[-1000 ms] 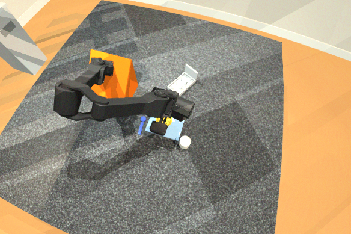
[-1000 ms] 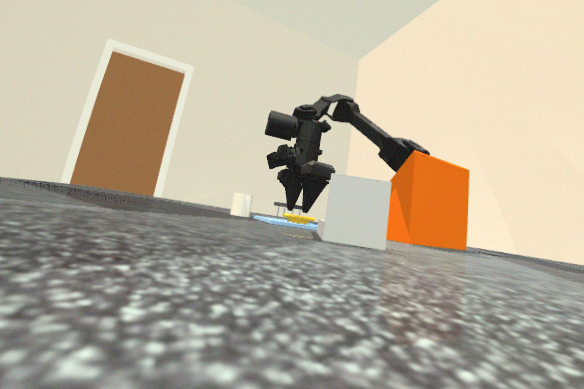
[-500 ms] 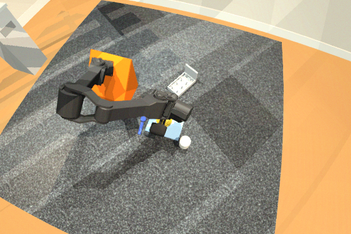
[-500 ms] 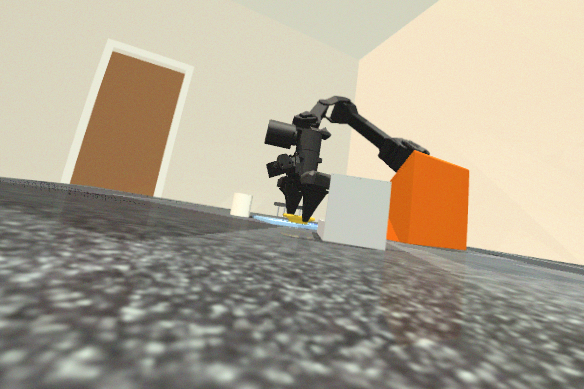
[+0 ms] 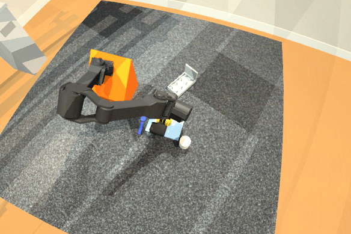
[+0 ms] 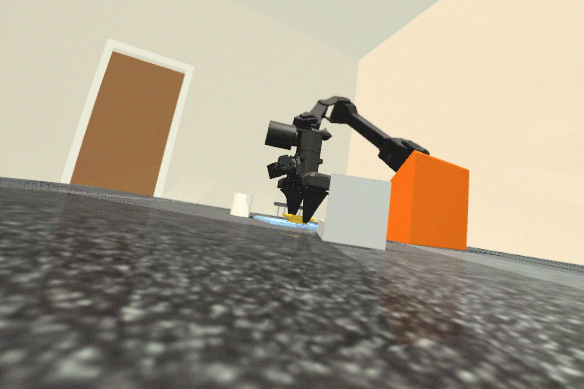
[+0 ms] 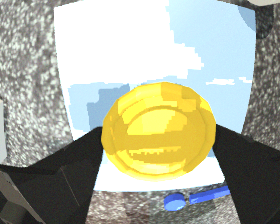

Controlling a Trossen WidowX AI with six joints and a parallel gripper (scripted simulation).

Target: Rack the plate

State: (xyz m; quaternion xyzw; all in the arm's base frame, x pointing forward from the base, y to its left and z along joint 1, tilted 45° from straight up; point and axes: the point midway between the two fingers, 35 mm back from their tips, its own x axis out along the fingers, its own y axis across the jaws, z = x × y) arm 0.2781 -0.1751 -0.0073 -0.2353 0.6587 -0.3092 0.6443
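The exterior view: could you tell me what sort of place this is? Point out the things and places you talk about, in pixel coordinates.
Probably a plain indoor room: a brown door [image 6: 127, 123] in a white frame [image 6: 86, 116], and pale walls meeting in a corner.
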